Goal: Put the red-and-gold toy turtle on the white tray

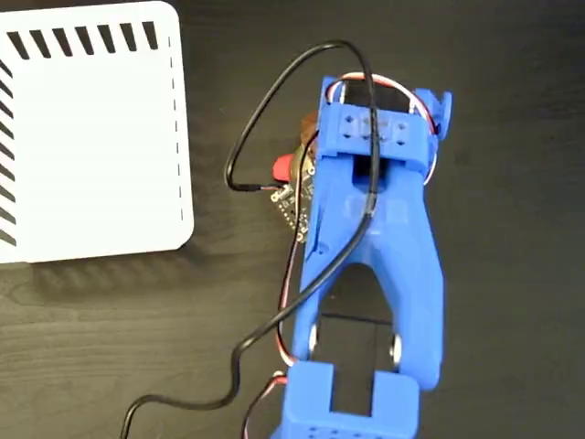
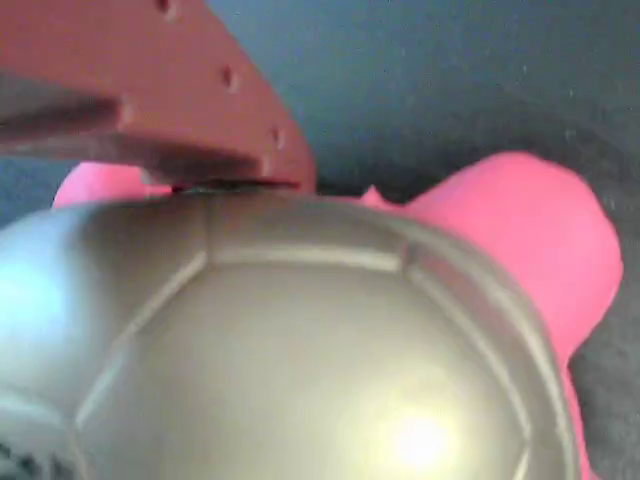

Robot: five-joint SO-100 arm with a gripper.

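Fingers first: only one red-brown finger [image 2: 190,95] shows in the wrist view, slanting across the top left and pressed right against the gold shell of the red-and-gold toy turtle [image 2: 300,350]. Its partner is out of sight, so I cannot tell whether the turtle is truly clamped. The shell fills most of that picture, shiny with raised seam lines, and a pink-red limb sticks out at the right over the dark counter [image 2: 450,70].

From the fixed view overhead, the blue arm [image 1: 379,229] reaches up from the bottom edge and covers nearly all of the turtle; just a red bit [image 1: 284,167] peeks out at its left side. A black cable [image 1: 274,101] loops over the arm. Well off to the left lies the white tray [image 1: 91,146], black stripes along its edges, apart from the turtle.
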